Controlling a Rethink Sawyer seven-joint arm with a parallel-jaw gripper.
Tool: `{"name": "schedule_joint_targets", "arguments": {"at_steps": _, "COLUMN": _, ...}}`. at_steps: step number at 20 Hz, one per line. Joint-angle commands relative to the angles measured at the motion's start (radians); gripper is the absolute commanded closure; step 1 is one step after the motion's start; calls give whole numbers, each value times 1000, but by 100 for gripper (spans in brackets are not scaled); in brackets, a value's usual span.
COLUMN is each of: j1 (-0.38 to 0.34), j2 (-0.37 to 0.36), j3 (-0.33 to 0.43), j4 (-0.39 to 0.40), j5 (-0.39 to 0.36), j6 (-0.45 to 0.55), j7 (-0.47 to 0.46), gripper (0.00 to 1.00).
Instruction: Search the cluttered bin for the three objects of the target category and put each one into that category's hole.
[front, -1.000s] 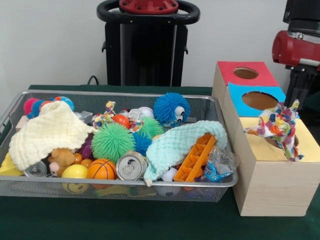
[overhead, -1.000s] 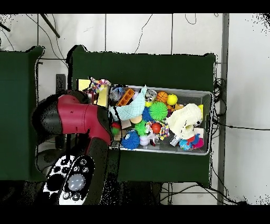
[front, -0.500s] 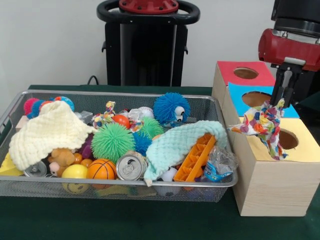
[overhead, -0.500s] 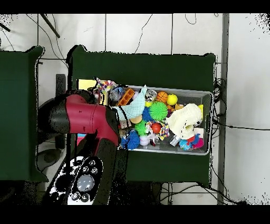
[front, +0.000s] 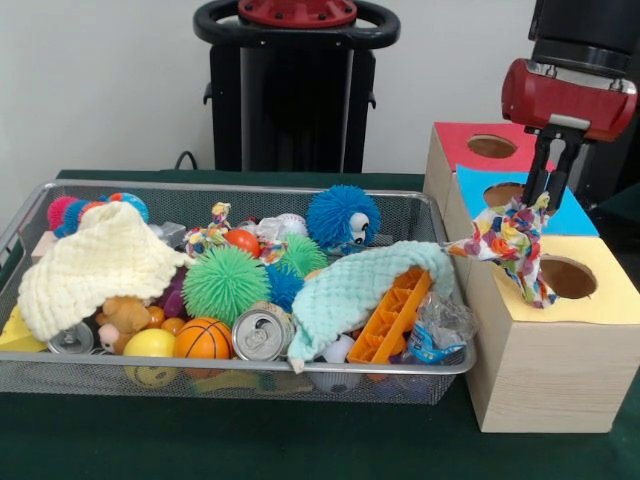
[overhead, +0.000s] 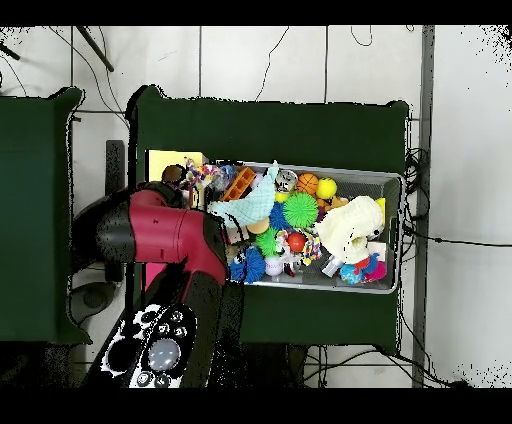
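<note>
The claw (front: 540, 200) grips the multicoloured patterned cloth (front: 510, 245) by its top so it hangs free, apparently just beside the round hole (front: 566, 276) in the yellow-topped wooden box (front: 540, 370), not yet in. The wire-mesh bin (front: 220, 375) holds a cream knitted cloth (front: 95, 262), a mint knitted cloth (front: 350, 290), spiky balls and cans.
</note>
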Motion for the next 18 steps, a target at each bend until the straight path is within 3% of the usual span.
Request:
{"name": "schedule_joint_targets", "arguments": {"at_steps": 1, "j1": 7, "j2": 11, "j3": 30, "j4": 91, "j5": 40, "j6": 124, "j7": 273, "gripper": 100}}
{"name": "schedule_joint_targets", "arguments": {"at_steps": 18, "j1": 20, "j2": 20, "j3": 27, "j4": 94, "j5": 64, "j6": 121, "j7": 300, "gripper": 100}}
